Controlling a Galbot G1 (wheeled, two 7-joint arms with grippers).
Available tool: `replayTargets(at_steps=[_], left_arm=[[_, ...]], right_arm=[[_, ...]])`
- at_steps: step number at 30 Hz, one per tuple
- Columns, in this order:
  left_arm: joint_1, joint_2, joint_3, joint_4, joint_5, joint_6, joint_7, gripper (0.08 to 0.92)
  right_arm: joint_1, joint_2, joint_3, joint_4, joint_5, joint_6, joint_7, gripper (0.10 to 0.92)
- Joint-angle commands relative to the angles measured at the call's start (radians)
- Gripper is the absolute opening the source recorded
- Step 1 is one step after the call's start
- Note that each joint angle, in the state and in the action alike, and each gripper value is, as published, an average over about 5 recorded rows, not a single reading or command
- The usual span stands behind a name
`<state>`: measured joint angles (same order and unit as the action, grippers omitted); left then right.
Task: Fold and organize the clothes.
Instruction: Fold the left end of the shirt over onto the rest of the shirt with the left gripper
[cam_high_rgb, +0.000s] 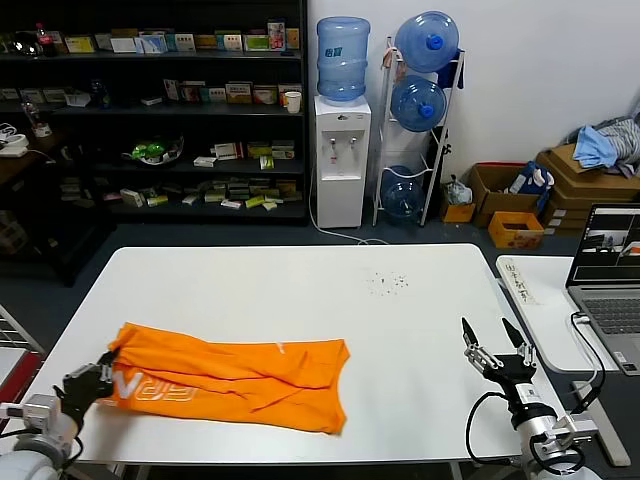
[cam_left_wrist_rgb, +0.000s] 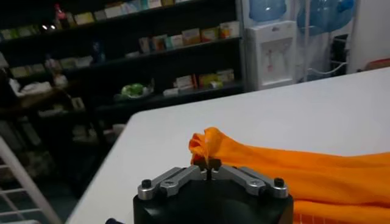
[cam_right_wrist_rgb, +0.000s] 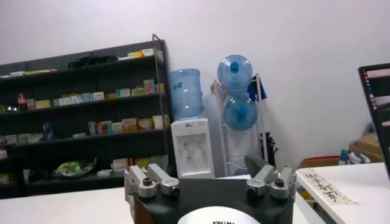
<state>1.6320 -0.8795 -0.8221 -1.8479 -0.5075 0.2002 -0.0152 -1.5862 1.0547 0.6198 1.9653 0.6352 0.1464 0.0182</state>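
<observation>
A bright orange short-sleeved T-shirt of thin fabric is lying loosely folded into a long, rumpled band across the near left part of a white rectangular table. White block lettering is showing on the shirt's front strip near its left end, and its right end is stopping short of the table's middle front edge. The left gripper, black with silver finger links, is sitting at the table's near left corner with its fingers pressed together, pinching a bunched corner of the orange fabric; in the left wrist view that corner is rising in a small crumpled peak just above the closed fingertips. The right gripper is hovering over the near right part of the table, well apart from the shirt, with its two black fingers spread wide and holding nothing. To the right, an open grey laptop is resting on a second white surface. Behind the table, a dark shelving unit is holding small boxes, and a white water dispenser topped by a blue bottle is standing beside a rack of blue water bottles.
</observation>
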Motion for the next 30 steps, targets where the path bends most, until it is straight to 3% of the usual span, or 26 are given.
replayTargets(at_steps=[1,9,18,23,30], left_arm=[[0.065,0.154,-0.194,0.065,0.017,0.022,0.007,0.100],[0.065,0.112,-0.197,-0.014,0.012,0.033,-0.019,0.100],[0.069,-0.035,0.128,-0.401,-0.414,0.177,-0.174,0.100],[-0.018,-0.088,0.262,-0.435,-0.592,0.246,-0.275,0.100],[-0.092,-0.141,0.355,-0.398,-0.602,0.251,-0.300,0.100]], right_arm=[[0.017,0.003,-0.002,-0.009,-0.003,0.007,0.003,0.823],[0.019,0.007,-0.008,-0.015,-0.016,0.005,0.008,0.823],[0.022,0.023,-0.022,-0.008,-0.037,-0.009,0.021,0.823],[0.031,0.036,-0.031,-0.013,-0.039,-0.020,0.030,0.823],[0.048,0.065,-0.053,-0.022,-0.045,-0.034,0.043,0.823]])
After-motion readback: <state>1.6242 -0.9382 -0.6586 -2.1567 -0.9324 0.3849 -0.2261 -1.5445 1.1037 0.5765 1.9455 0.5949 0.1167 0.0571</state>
